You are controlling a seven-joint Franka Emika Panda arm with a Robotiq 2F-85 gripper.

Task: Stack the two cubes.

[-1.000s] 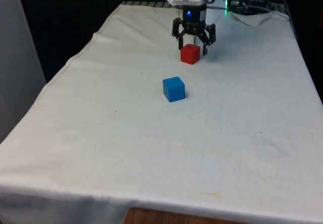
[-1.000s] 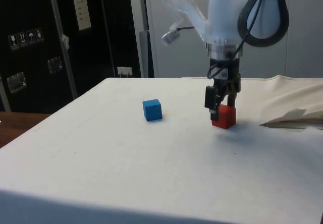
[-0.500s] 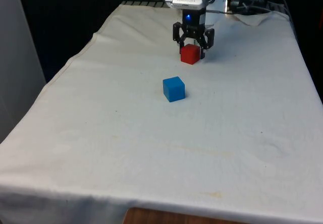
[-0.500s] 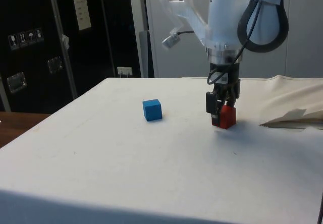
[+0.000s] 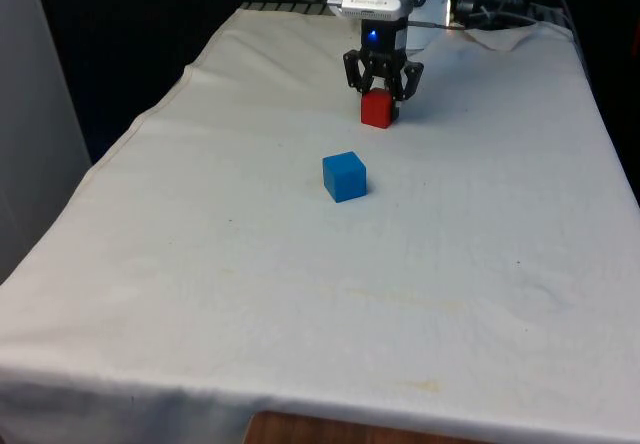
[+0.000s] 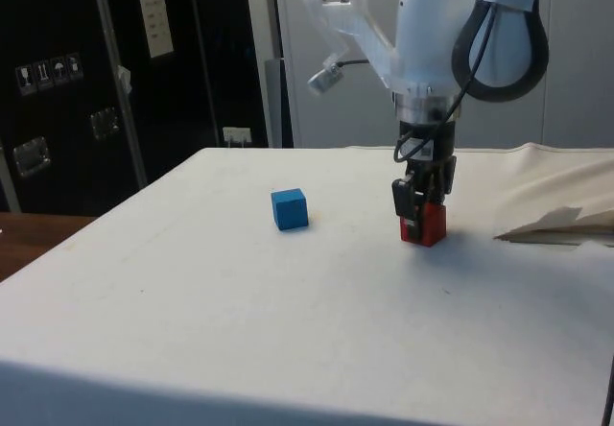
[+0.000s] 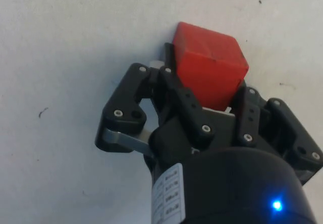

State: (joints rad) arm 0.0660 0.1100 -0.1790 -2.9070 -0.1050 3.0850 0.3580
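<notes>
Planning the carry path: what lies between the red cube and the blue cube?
Only bare white cloth lies between the red cube and the blue cube, in front and side views.

red cube (image 5: 377, 110), blue cube (image 5: 344, 176), white cloth (image 5: 300, 284)

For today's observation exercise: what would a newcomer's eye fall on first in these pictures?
First, the red cube at the table's far end, clamped between the black fingers of the gripper and resting on the white cloth. Next, the blue cube, standing alone nearer the table's middle, apart from the red one.
</notes>
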